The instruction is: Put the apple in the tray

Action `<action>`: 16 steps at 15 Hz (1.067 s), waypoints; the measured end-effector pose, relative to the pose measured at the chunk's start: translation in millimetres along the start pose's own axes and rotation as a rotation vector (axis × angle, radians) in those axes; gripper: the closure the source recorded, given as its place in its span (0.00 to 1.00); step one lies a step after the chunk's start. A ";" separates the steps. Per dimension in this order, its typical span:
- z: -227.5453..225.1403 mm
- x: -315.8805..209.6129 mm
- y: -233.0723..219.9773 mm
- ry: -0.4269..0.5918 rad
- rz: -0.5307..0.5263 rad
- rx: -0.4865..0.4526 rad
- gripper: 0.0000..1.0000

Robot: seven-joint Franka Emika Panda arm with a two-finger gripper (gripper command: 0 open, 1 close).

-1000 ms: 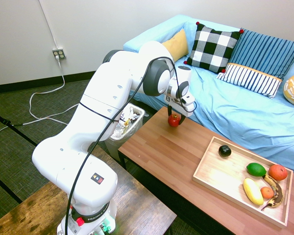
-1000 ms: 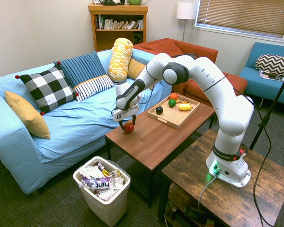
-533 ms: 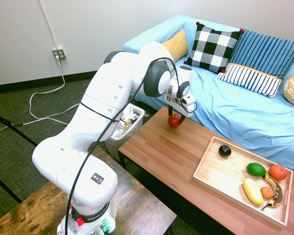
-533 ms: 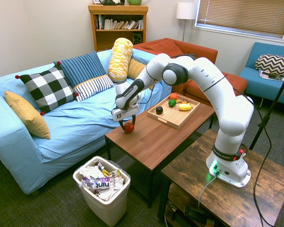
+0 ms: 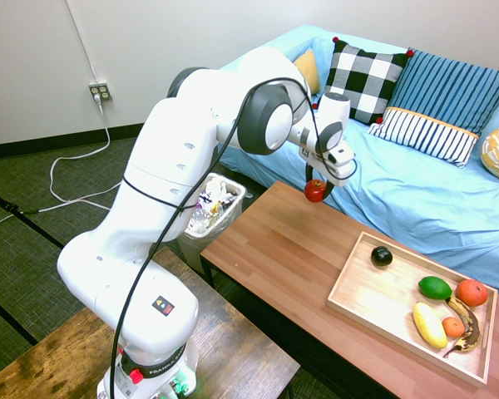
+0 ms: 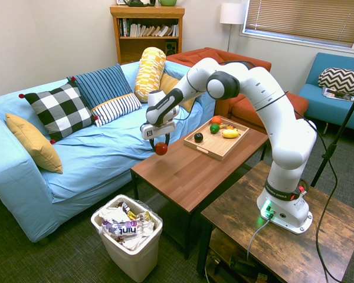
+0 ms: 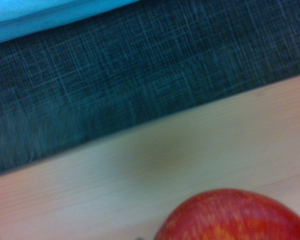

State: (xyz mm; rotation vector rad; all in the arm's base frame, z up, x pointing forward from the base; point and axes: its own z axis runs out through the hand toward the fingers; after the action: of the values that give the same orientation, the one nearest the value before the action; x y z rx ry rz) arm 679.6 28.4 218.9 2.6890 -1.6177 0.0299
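Gripper (image 5: 319, 184) has the apple (image 5: 314, 191) pinched between its two fingers, and we see it held up off the coffee table (image 5: 270, 241), over the end away from the tray (image 5: 368, 303). In the second exterior view we see the same: apple between the fingers, above the table, sofa (image 6: 100, 159) just behind. Wrist view gives us part of the apple's red, yellow-streaked skin, blurry wood and dark carpet past the table edge, plus a strip of blue cloth. Tray sits on the same table, apart from the apple. Inside it we count a small dark round fruit (image 5: 382, 256) by itself toward one end, then a green fruit (image 5: 434, 288), an orange-red round fruit (image 5: 471, 293), a yellow fruit (image 5: 430, 325), a smaller orange fruit (image 5: 453, 327) and a spotted banana (image 5: 464, 324) grouped toward the other end. Banana curves around the smaller orange one; yellow one lies just beside that. Sofa has a light blue cover and several pillows, one black-and-white checked (image 5: 363, 81), one striped blue (image 5: 446, 90). White trash bin (image 6: 130, 242), full of wrappers and a bottle, stands on the floor near the table end.
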 end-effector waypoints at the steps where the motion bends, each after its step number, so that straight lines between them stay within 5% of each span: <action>1: -16.3 19.5 17.5 0.013 0.034 0.014 1.00; 8: -20.6 171.9 184.0 0.021 0.309 0.041 1.00; 16: 75.5 204.0 247.8 0.001 0.428 -0.064 1.00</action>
State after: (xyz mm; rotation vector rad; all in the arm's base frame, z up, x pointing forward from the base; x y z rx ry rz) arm 557.4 -268.8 145.4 2.2463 -2.1177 -0.0202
